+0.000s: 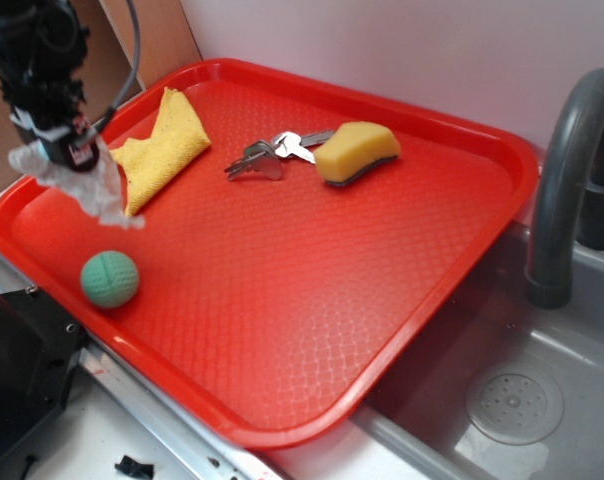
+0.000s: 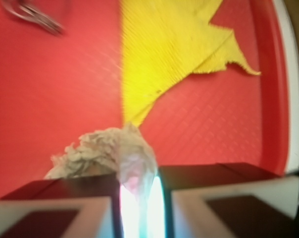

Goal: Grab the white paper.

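Observation:
My gripper (image 1: 67, 155) is at the left rim of the red tray (image 1: 302, 300), shut on the white paper (image 1: 97, 190). The paper is a wrinkly off-white wad that hangs from the fingertips above the tray floor. In the wrist view the wad (image 2: 107, 151) bulges out ahead of the gripper (image 2: 139, 198), pinched in the narrow gap between the two dark fingers (image 2: 80, 191). The yellow cloth (image 1: 162, 145) lies just right of the gripper, and it also shows in the wrist view (image 2: 164, 49).
A green ball (image 1: 110, 278) lies near the tray's front left rim. A bunch of keys (image 1: 272, 155) and a yellow sponge (image 1: 357, 152) lie at the back of the tray. A sink (image 1: 522, 390) with a dark faucet (image 1: 572, 170) is at the right.

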Robot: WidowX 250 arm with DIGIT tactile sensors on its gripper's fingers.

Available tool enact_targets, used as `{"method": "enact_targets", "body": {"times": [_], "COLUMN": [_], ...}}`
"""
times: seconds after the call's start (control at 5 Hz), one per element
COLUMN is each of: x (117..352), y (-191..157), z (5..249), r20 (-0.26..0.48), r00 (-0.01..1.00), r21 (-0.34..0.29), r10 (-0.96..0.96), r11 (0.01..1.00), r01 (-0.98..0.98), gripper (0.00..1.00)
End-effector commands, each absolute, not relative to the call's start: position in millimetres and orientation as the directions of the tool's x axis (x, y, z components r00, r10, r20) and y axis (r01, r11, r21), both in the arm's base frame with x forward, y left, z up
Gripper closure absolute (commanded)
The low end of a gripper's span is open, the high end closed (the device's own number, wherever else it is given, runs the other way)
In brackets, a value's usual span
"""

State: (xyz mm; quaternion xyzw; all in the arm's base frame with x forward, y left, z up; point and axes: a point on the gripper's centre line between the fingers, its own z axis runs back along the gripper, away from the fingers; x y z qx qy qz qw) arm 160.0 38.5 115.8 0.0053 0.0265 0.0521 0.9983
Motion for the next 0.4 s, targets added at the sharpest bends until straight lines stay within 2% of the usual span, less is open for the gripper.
{"method": "enact_targets", "body": {"times": [0.0, 0.2], "x": [150.7, 149.1], "y": [5.2, 4.9], "z": [189.5, 184.6], "r20": [0.105, 0.121], "r00": [0.992, 0.99], "r21": [-0.06, -0.081], "r10": [0.068, 0.073], "r11": [0.996, 0.995], "r01": [-0.062, -0.064], "gripper": [1.0, 1.0]}}
